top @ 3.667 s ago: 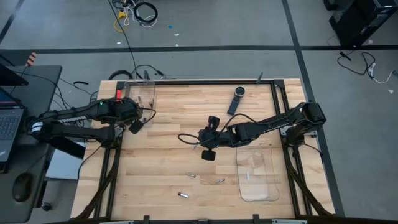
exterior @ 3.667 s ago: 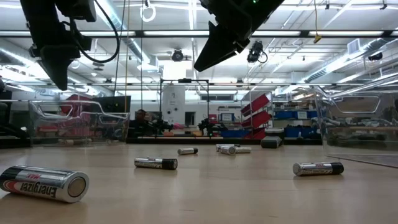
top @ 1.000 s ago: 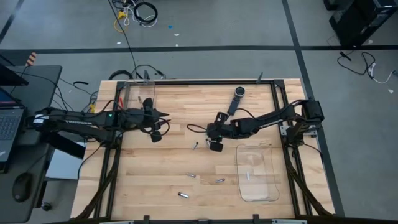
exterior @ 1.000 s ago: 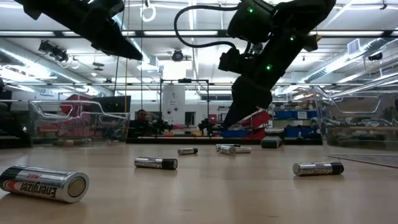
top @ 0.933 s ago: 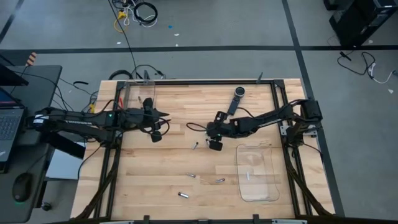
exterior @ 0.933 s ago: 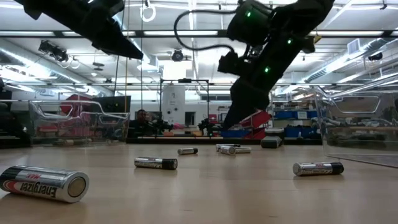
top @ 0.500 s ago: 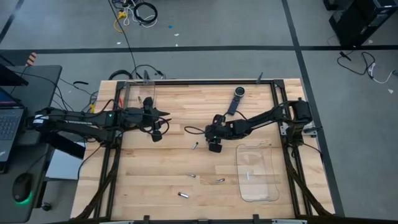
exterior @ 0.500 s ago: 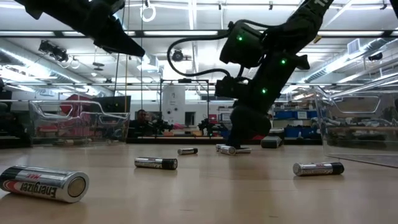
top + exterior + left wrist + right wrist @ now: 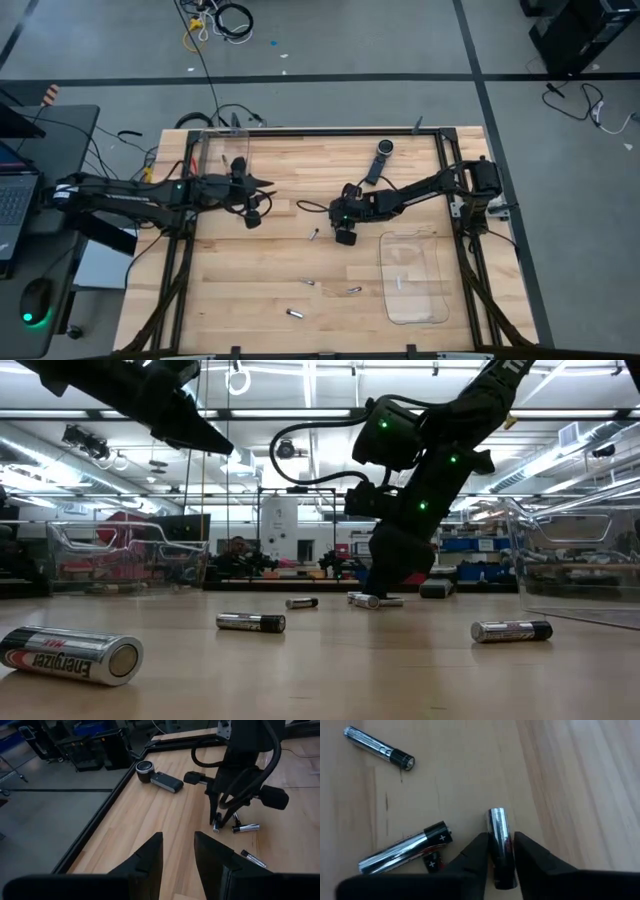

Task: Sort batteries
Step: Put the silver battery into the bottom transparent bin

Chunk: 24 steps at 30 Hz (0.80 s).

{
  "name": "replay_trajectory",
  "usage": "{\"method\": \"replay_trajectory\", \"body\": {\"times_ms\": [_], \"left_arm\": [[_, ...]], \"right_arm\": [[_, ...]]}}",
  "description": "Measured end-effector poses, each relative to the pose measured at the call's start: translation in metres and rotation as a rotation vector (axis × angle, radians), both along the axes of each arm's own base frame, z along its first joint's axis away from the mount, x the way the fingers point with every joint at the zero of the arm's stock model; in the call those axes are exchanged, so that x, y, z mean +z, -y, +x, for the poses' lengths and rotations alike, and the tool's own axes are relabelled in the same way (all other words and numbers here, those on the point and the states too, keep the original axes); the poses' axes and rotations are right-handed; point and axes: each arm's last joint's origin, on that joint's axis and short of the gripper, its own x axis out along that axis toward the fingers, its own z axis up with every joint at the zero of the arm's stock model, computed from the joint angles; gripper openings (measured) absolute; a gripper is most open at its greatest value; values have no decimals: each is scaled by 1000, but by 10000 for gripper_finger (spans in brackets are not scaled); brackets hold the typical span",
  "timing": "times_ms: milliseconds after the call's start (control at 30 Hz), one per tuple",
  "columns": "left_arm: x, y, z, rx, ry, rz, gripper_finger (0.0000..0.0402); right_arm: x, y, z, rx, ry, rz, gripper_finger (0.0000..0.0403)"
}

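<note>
Several batteries lie on their sides on the wooden table [image 9: 260, 270], among them one [image 9: 314, 236] at the middle and three nearer the front [image 9: 308, 282] [image 9: 352, 290] [image 9: 295, 314]. My right gripper [image 9: 345, 237] is down at the table's middle, shut on a battery [image 9: 499, 845]. Two more batteries [image 9: 405, 851] [image 9: 380, 749] lie beside it. My left gripper [image 9: 253, 217] hangs above the table's left part, open [image 9: 177, 857] with nothing between its fingers. My right gripper pinches the battery's two long sides [image 9: 501, 856] between its two fingers [image 9: 475, 854], near the battery's dark end. The fingers come slanting down from the table's right side. The battery points away along them, its silvery end [image 9: 496, 814] low over the wood; whether it is lifted clear I cannot tell.
A clear tray [image 9: 415, 280] with one battery in it sits at the front right, and another clear bin [image 9: 222, 160] at the far left. A long black device [image 9: 378, 160] lies at the far edge. Bare wood lies between the arms and along the front.
My right gripper has sunk from above the table down onto the batteries at its middle and tipped a little more downward. My left arm has risen a little and moved sideways.
</note>
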Motion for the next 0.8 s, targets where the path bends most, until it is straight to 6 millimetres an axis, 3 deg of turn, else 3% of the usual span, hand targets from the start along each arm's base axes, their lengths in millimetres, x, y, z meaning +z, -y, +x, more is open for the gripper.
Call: {"method": "replay_trajectory", "body": {"times_ms": [200, 533, 800], "left_arm": [[-14, 0, 0, 1, 40, -4, 111], [-24, 0, -1, 2, 98, -6, 111], [-23, 0, -1, 2, 102, -7, 111]], "right_arm": [[-1, 1, -1, 6, -5, 19, 26], [3, 2, -1, 5, 7, 18, 26], [32, 3, -6, -11, 78, -10, 26]]}}
